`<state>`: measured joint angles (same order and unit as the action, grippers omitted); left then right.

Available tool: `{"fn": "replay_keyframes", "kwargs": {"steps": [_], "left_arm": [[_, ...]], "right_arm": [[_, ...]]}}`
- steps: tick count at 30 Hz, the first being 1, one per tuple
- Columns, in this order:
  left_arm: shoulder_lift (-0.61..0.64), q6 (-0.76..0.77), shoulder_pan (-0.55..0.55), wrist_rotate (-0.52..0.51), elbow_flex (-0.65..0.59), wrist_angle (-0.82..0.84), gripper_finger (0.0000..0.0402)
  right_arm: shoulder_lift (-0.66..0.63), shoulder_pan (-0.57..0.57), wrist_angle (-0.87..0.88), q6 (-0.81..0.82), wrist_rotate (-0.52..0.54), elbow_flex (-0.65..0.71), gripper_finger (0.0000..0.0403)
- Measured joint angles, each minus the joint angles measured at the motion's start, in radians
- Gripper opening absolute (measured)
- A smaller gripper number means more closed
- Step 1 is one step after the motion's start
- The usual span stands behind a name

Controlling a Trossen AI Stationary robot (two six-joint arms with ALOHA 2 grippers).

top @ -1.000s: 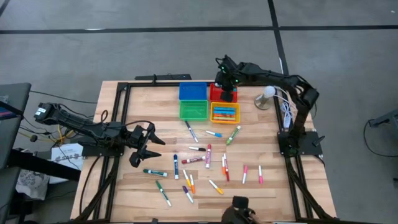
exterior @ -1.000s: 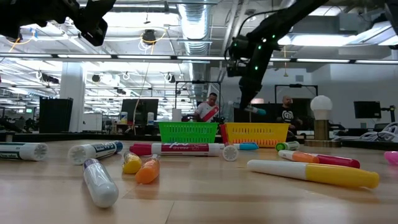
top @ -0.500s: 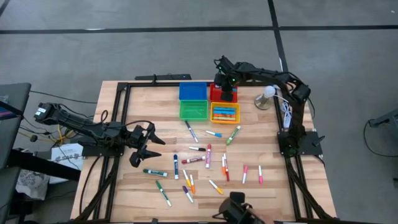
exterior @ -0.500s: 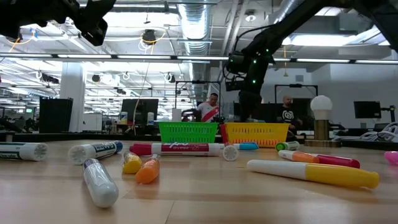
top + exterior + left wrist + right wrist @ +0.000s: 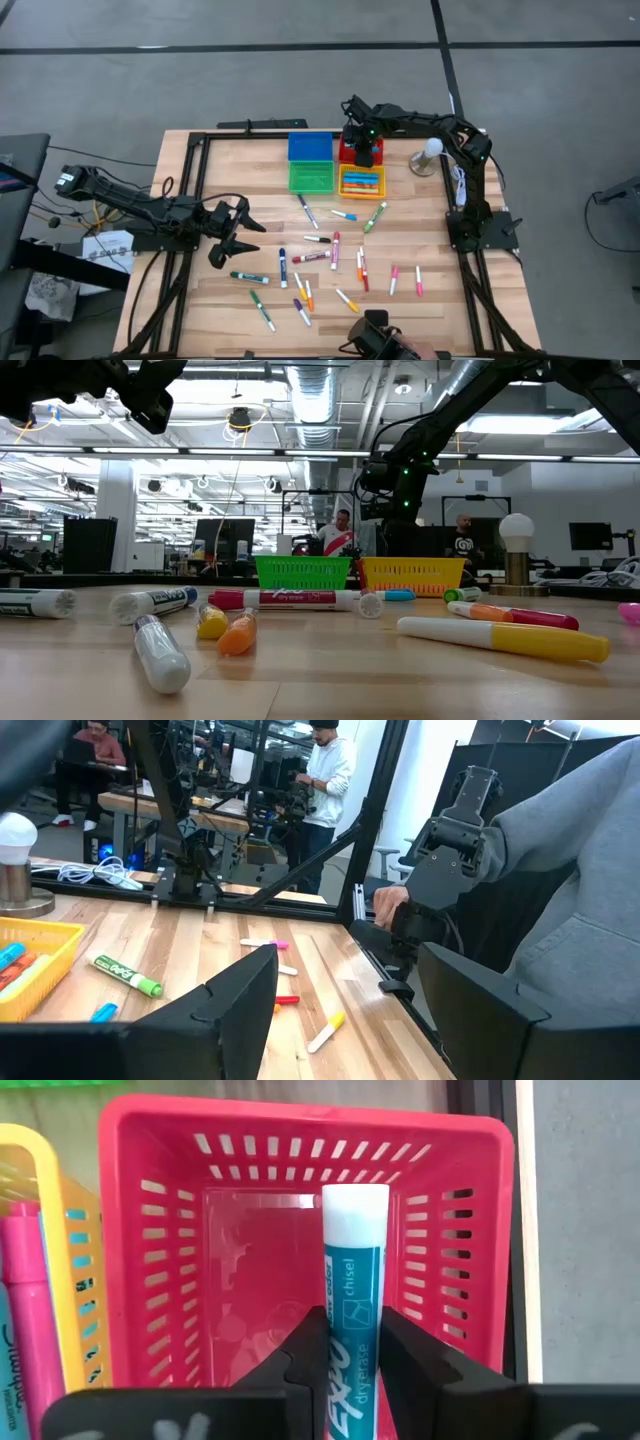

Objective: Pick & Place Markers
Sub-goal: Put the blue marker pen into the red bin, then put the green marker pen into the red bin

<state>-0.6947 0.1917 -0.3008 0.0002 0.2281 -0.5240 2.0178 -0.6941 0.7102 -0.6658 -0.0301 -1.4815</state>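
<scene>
The right gripper (image 5: 345, 1370) hangs over the red bin (image 5: 160, 1270) at the back of the counter (image 5: 450, 300). Its fingers (image 5: 305, 1350) pinch a blue marker (image 5: 352, 1290) that points down into the bin. The left gripper (image 5: 232, 232) waits above the counter's left side, fingers spread wide, holding nothing. Many more markers (image 5: 335, 250) lie loose on the middle of the counter. Some sit in the yellow bin (image 5: 361, 182).

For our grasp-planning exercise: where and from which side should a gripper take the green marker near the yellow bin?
Probably mid-barrel, from straight above, fingers across its width: the green marker lies flat and slanted, with bare table along both long sides.
</scene>
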Motion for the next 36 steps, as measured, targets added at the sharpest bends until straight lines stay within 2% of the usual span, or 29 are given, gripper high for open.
{"fn": "replay_keyframes", "kwargs": {"steps": [13,28,36], "left_arm": [[0.000,0.000,0.000,0.000,0.000,0.000,0.0242],[0.000,0.000,0.000,0.000,0.000,0.000,0.0242],[0.000,0.000,0.000,0.000,0.000,0.000,0.0242]], "right_arm": [[0.000,0.027,-0.002,-0.050,0.001,0.000,0.0082],[-0.003,0.045,-0.005,-0.050,0.028,0.001,0.0147],[-0.004,0.071,0.116,-0.049,0.038,-0.111,0.0141]]}}
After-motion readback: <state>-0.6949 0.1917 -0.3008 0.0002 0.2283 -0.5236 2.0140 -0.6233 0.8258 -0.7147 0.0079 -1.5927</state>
